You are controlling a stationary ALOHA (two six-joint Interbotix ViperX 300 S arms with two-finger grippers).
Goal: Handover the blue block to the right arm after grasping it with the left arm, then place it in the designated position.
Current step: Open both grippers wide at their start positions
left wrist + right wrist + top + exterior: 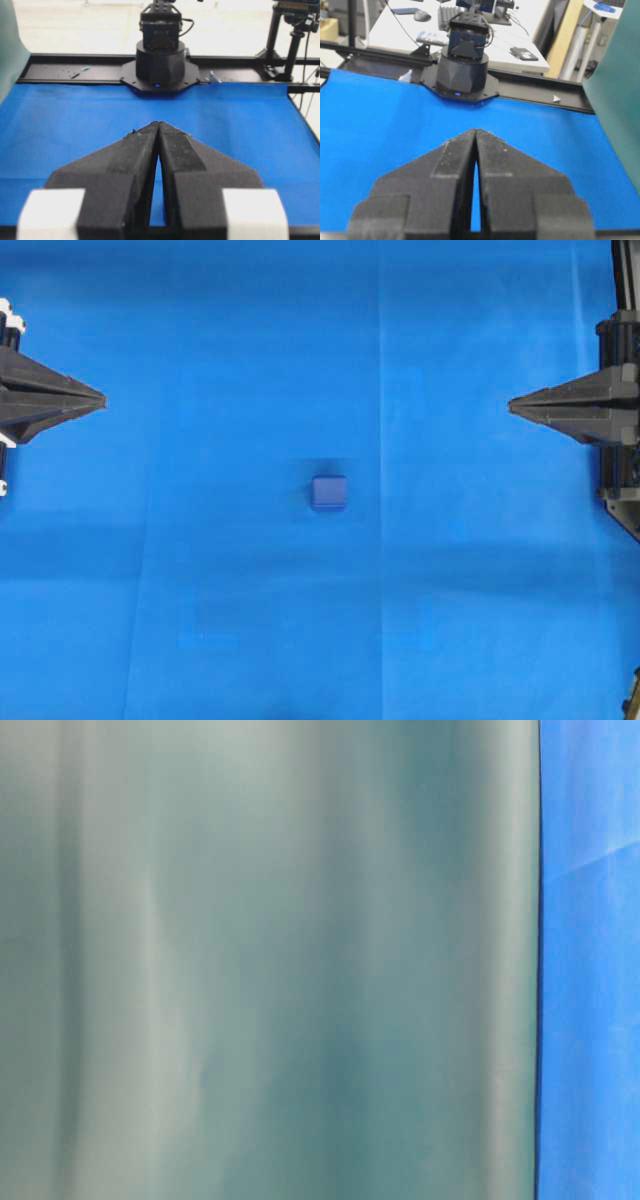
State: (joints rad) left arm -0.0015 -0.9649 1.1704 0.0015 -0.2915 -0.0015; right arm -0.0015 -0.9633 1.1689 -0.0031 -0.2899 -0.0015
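The blue block, a small dark-blue cube, lies alone on the bright blue cloth near the middle of the overhead view. My left gripper rests at the far left edge, shut, its tips touching with nothing between them. At the far right edge the right arm's gripper is also shut and empty. Both point toward the middle and stand well away from the block. Only the left wrist view shows a bit of the block. No marked position shows on the cloth.
Each wrist view looks across the cloth at the opposite arm's black base on a black rail. A grey-green backdrop fills the table-level view. Desks with clutter stand beyond the table.
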